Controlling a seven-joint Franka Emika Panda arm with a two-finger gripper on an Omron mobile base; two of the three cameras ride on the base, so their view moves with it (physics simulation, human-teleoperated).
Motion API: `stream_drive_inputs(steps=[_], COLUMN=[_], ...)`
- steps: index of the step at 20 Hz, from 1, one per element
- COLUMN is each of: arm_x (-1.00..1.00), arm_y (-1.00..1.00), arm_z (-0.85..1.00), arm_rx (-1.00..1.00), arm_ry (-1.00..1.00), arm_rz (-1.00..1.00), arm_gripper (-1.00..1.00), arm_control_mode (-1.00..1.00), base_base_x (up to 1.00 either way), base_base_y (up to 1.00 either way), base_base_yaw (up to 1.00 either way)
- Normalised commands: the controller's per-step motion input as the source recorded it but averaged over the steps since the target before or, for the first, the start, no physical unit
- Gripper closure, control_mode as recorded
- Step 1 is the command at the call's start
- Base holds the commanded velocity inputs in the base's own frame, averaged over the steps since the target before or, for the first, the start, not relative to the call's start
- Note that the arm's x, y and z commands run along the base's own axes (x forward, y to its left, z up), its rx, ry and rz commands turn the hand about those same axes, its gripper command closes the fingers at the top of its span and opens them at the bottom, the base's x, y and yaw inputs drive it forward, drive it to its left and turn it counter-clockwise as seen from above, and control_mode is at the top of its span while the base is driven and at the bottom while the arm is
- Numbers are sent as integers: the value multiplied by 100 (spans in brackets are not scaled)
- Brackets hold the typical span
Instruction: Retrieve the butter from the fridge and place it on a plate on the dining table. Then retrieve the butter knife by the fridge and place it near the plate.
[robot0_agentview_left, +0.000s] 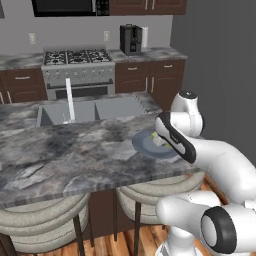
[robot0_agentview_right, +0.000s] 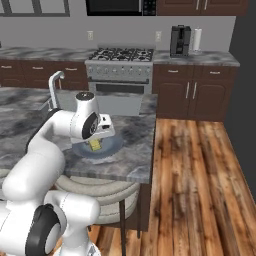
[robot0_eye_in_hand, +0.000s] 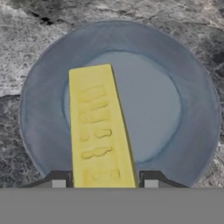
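- Butter (robot0_eye_in_hand: 101, 131) stands closest to the hand camera, a pale-yellow stick rising between the two dark fingertips (robot0_eye_in_hand: 59, 180) with its far end over the well of the plate (robot0_eye_in_hand: 192, 87)
- From the hand view the gripper (robot0_eye_in_hand: 105, 181) grasps the butter at its near end, one tip on either side and no gap showing between tip and stick
- Whether the stick's lower end already touches the plate cannot be told; the right base view shows a yellow patch (robot0_agentview_right: 95, 145) low over the blue-grey plate (robot0_agentview_right: 112, 147), right under the hand (robot0_agentview_right: 102, 131)
- That plate sits on the grey marbled dining table (robot0_agentview_left: 60, 155), near its front corner, with the sink (robot0_agentview_left: 115, 107) and white faucet (robot0_agentview_left: 70, 100) farther along the top
- Judged from this, the step in hand is setting the butter down, so the first half of the task looks nearly done
- To do it well, the arm should lower straight until the stick rests in the plate's well, then spread the fingers without twisting, so the butter is neither dragged nor tipped onto the rim
- A straight lift afterwards would keep the tips from catching the stick
- Beyond the table stand the stove (robot0_agentview_left: 77, 70) and dark brown cabinets (robot0_agentview_right: 195, 92)
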Motion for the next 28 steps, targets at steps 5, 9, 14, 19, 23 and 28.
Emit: stream_drive_inputs(steps=[5, 9, 14, 19, 23, 28], arm_x=[5, 20, 26, 22, 16, 16], arm_y=[-2, 0, 0, 0, 0, 0], arm_z=[-20, -4, 0, -4, -15, -12], arm_rx=[-1, 0, 0, 0, 0, 0], arm_ry=[0, 0, 0, 0, 0, 0], arm_rz=[2, 6, 3, 3, 2, 2], arm_gripper=[100, 100, 100, 100, 100, 100], arm_control_mode=[-100, -100, -100, -100, -100, -100], base_base_x=[0, 0, 0, 0, 0, 0], base_base_y=[0, 0, 0, 0, 0, 0], base_base_yaw=[0, 0, 0, 0, 0, 0])
